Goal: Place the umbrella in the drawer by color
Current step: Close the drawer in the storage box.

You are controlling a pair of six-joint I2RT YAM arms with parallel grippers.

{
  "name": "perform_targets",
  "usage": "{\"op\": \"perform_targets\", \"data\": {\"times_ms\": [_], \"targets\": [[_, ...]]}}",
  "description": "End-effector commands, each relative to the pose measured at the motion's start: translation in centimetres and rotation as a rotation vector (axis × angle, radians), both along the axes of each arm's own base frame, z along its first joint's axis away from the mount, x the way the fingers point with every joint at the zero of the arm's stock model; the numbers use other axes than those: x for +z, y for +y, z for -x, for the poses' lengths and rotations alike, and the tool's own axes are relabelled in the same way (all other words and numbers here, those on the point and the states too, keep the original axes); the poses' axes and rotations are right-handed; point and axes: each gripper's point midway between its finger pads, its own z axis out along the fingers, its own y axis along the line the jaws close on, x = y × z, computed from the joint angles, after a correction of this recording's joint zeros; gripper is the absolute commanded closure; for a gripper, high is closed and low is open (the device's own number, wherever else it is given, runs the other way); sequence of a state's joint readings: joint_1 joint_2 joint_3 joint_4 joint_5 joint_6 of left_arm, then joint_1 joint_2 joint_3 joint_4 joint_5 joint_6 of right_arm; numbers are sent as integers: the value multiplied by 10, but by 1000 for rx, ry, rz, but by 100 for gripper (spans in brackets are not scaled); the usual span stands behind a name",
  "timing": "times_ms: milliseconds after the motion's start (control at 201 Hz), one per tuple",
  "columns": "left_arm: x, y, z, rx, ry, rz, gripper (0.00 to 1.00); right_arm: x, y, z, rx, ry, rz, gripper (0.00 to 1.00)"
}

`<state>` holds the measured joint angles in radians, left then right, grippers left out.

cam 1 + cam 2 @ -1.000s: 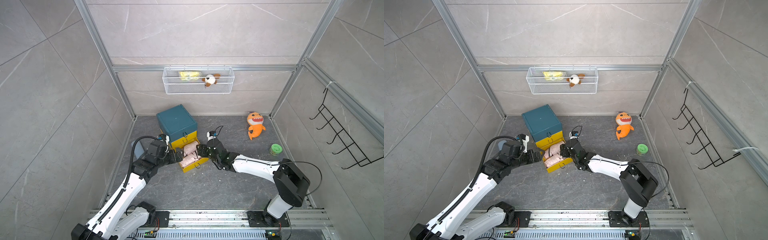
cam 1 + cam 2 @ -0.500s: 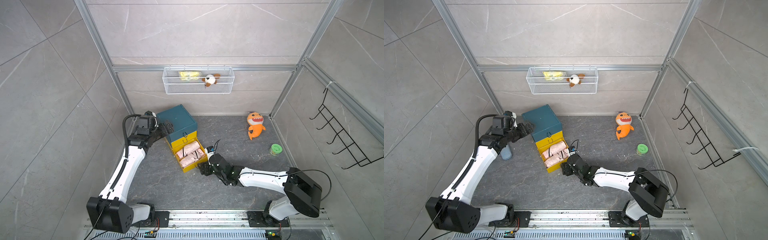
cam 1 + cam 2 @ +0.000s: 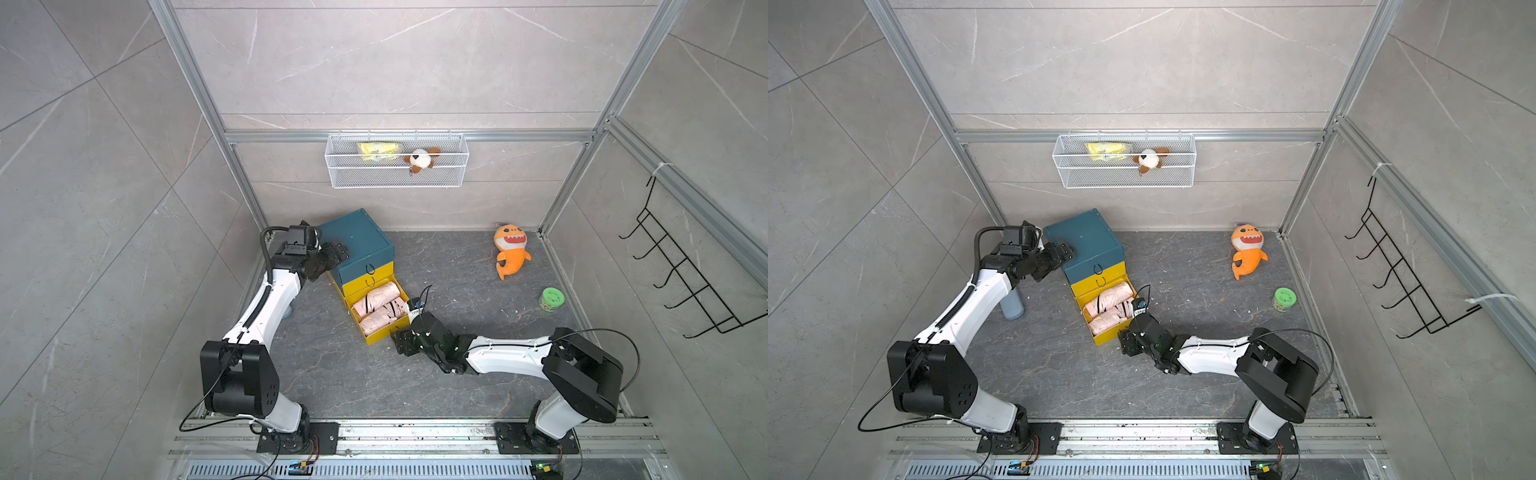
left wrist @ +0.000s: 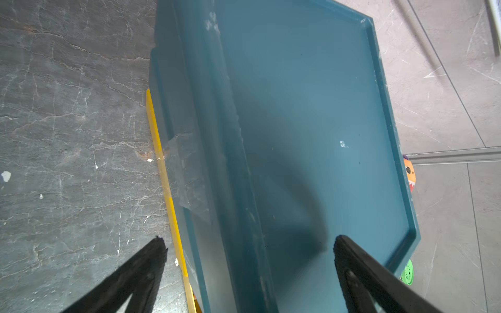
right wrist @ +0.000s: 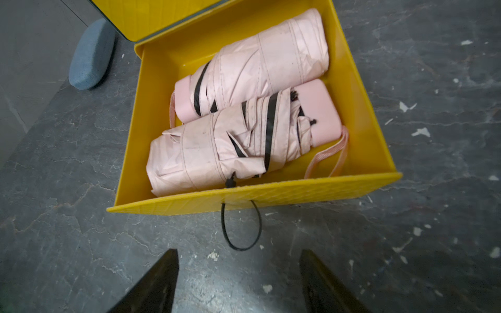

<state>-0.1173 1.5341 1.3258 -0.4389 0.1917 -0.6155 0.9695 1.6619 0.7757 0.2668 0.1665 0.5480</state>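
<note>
Top views: two pink umbrellas [image 3: 380,309] already inside the open yellow drawer [image 3: 386,334], side by side, at the bottom level of the teal cabinet [image 3: 357,239]. Likely step in hand: shut that drawer. Low on the floor [image 3: 332,374], just in front of the drawer face, right gripper [image 3: 402,341], jaws apart, empty. Up at the cabinet's top edge, left gripper [image 3: 337,252], jaws wide apart, clamped on nothing. Beside the cabinet, blue case [image 3: 1012,305], clear of the drawer's path.

Left wrist: straddles the cabinet's top edge, one finger over the top panel, one out over the floor side. Contact with the panel not clear. Press down or brace here before any push; otherwise a light cabinet probably slides back instead of the drawer going in.

Right wrist: black pull loop [image 5: 241,230] hanging from the drawer face toward the floor, ahead of the fingertips and roughly centred between them. No need to grab it for closing. Push on the face near the loop's root, centred, straight along the drawer's travel, slowly. Off-centre push likely skews the drawer and jams it. Watch the pink strap [image 5: 328,157] at the front corner and the fabric bulging near the rim; either could snag under the drawer above. Tuck first if anything rides over the rim.
</note>
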Motion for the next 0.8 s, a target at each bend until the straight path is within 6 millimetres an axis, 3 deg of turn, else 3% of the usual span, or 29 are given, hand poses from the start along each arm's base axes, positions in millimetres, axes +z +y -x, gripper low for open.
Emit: {"op": "perform_targets", "data": {"times_ms": [0, 358, 791], "targets": [[12, -2, -13, -1, -51, 29, 3, -4, 9, -2, 3, 5, -17, 28], [-19, -4, -9, -11, -6, 38, 18, -20, 24, -12, 5, 16, 4, 32], [-60, -7, -2, -22, 63, 55, 22, -19, 26, -33, -38, -28, 52, 41]]}}
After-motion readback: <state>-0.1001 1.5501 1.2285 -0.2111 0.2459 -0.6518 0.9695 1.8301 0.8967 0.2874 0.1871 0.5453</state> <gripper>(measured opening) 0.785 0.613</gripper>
